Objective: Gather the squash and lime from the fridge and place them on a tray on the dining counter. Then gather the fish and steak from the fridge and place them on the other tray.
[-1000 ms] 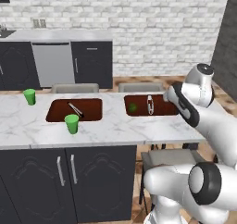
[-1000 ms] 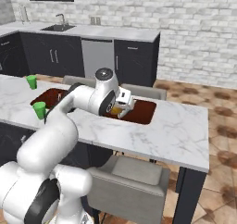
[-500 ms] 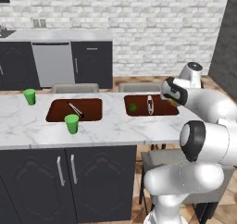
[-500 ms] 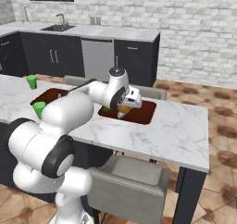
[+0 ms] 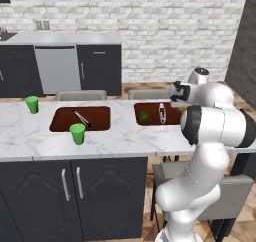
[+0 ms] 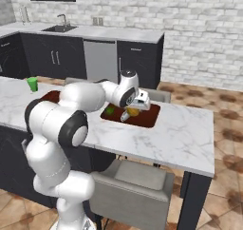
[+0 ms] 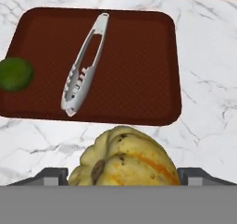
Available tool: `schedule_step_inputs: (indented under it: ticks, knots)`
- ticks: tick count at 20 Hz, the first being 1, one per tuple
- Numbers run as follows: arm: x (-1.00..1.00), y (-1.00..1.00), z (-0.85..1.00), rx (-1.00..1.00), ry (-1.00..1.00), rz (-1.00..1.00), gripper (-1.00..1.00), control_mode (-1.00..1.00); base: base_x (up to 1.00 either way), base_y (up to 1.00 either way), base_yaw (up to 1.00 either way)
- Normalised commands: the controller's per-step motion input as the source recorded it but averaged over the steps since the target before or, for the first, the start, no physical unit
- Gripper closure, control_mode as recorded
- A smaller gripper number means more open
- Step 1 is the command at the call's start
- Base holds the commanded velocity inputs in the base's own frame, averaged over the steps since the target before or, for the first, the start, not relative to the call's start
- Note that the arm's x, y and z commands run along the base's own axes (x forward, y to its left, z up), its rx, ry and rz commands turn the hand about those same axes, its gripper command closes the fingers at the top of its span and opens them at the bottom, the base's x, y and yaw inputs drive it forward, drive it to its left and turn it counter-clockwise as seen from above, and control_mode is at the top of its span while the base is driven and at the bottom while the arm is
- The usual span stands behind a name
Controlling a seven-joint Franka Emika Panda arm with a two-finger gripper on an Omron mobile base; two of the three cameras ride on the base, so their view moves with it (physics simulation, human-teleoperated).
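At the near edge of the hand view, at six o'clock, the squash (image 7: 124, 157) sits between the two finger tips of the gripper (image 7: 124, 174), whose jaws stand wide on either side of it and hold it above the marble of the worktop (image 7: 203, 70). Beyond it, toward twelve o'clock, lies one dark red tray (image 7: 139, 79) flat on the worktop, and on that tray there are two things: one pale slotted utensil (image 7: 84, 65) lying slantwise near the middle, and one lime (image 7: 15, 73) at nine o'clock by the tray's left rim, well apart from the utensil. The left base view takes in more: two trays in all, the near-right tray (image 5: 150, 108) with the lime (image 5: 143, 116) and the utensil (image 5: 162, 112), and a second tray (image 5: 62, 123) at nine o'clock from it holding one thin dark utensil (image 5: 81, 117). It also shows two green cups, one cup (image 5: 77, 134) a little in front of the second tray's near rim and one far cup (image 5: 32, 104) at the worktop's left end. There the gripper (image 5: 176, 92) hangs at the right tray's three o'clock edge. The right base view shows the squash (image 6: 133, 112) as an orange-yellow lump under the hand, over the tray's (image 6: 142, 119) middle, with the lime (image 6: 110, 111) at nine o'clock from it.
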Motion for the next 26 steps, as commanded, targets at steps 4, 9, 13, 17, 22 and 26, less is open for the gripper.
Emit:
schedule_step_inputs:
  ticks: [4, 9, 13, 17, 22, 26]
  knots:
    - [0.52, -0.05, -0.35, 0.00, 0.03, 0.00, 1.00, -1.00, 0.00, 0.00, 0.00]
    - [0.51, -0.08, -0.34, 0.00, 0.01, 0.00, 1.00, -1.00, 0.00, 0.00, 0.00]
    - [0.46, -0.07, -0.36, 0.00, 0.01, 0.00, 1.00, -1.00, 0.00, 0.00, 0.00]
    - [0.40, -0.03, -0.35, 0.00, 0.01, 0.00, 1.00, -1.00, 0.00, 0.00, 0.00]
    - [0.34, -0.02, -0.34, 0.00, 0.01, 0.00, 1.00, -1.00, 0.00, 0.00, 0.00]
    - [0.32, 0.00, -0.31, 0.00, 0.02, 0.00, 1.00, -1.00, 0.00, 0.00, 0.00]
